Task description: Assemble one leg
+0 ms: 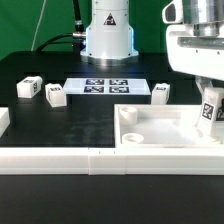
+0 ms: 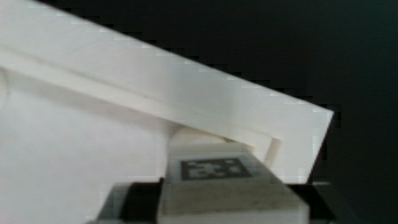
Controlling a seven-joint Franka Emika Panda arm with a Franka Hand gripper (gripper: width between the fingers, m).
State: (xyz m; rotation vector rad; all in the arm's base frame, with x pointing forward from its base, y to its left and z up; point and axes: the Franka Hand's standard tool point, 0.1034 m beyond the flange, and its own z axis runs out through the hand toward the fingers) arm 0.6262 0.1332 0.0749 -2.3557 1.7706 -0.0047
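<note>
Now we have one leg [image 1: 208, 111] pinched in the gripper [image 1: 207, 102] at the right edge of the exterior view. It hangs low over the right-hand end of the square tabletop panel [image 1: 150, 128]. The jaws are drawn in narrow against the leg's sides. The wrist view confirms this: the tagged block [image 2: 214, 167] sits between the fingers, with the white panel spread out beyond it and one panel corner close by.

We judge the step in hand to be bringing this leg to its corner of the panel. The leg looks tilted rather than plumb, and we cannot see the mounting hole, which is hidden behind the leg or the panel's raised rim. The next move, as we read it, calls for squaring the leg over that hole, lowering it gently, and then seating or twisting it home without pushing the panel across the table.

Counting the parts, we find four legs in all. One is in the grip, and two lie loose in the left middle of the exterior view, a farther one [image 1: 28, 88] and a nearer one [image 1: 55, 96]. The fourth [image 1: 160, 92] lies just right of the marker board [image 1: 108, 86].

We count one tabletop panel and one marker board. One white rail [image 1: 60, 160] runs along the lower edge of the frame, and a single arm does the work.
</note>
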